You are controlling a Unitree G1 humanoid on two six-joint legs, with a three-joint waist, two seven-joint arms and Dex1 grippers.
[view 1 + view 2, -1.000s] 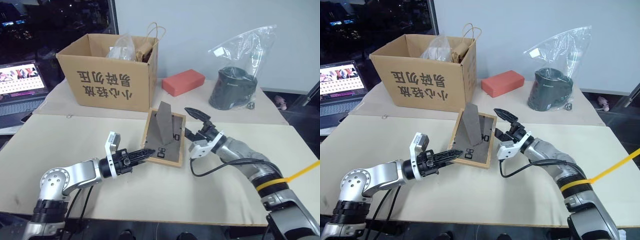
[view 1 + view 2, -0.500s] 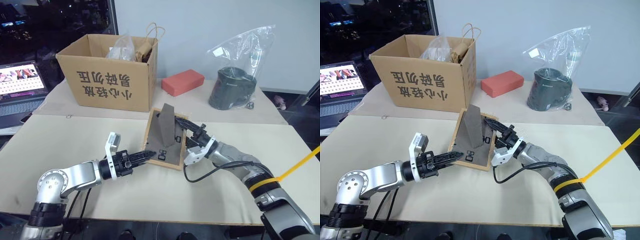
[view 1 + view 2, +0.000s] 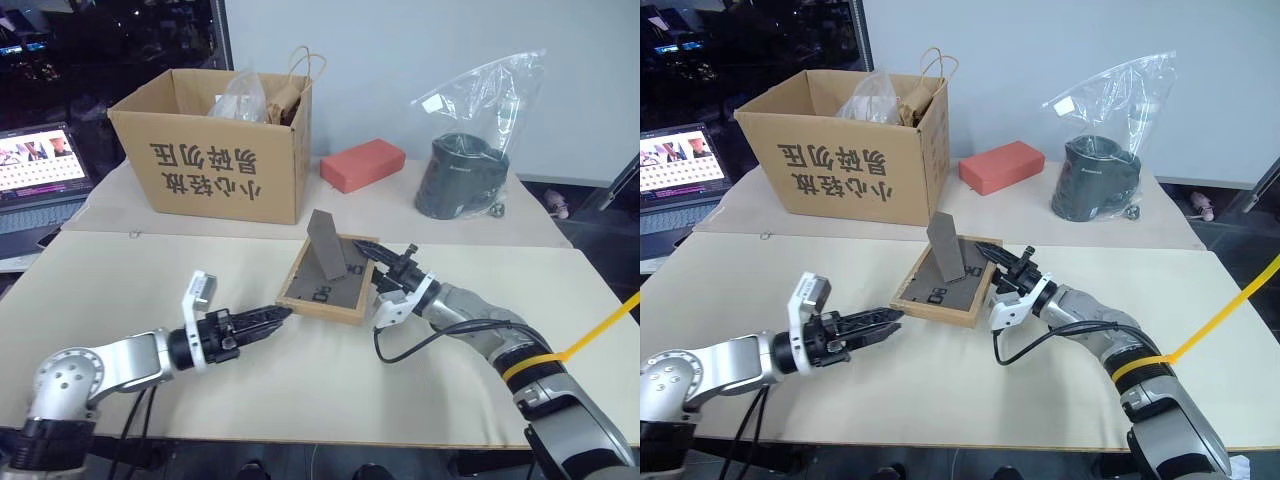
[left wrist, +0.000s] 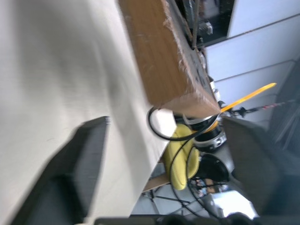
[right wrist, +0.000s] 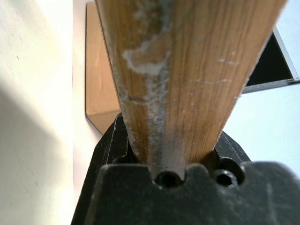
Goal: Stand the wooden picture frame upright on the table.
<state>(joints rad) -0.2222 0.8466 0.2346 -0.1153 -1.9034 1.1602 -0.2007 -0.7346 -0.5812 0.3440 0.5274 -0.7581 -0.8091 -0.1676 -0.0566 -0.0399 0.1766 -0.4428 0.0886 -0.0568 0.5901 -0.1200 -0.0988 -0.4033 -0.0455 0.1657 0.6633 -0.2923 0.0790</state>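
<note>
Beige table [image 3: 120,290]: frame [image 3: 325,283] back-up, stand raised. R gripper [image 3: 385,268] clamps frame's right edge. L gripper [image 3: 268,320] spread wide, empty, near-left.

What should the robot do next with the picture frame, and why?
Probably the right hand should tip the small light-wood picture frame up onto its lower edge. The frame leans low over the pale beige table, dark back facing up, its grey fold-out stand sticking out. The right hand grips its right edge, while the left hand is open and apart from it.
</note>
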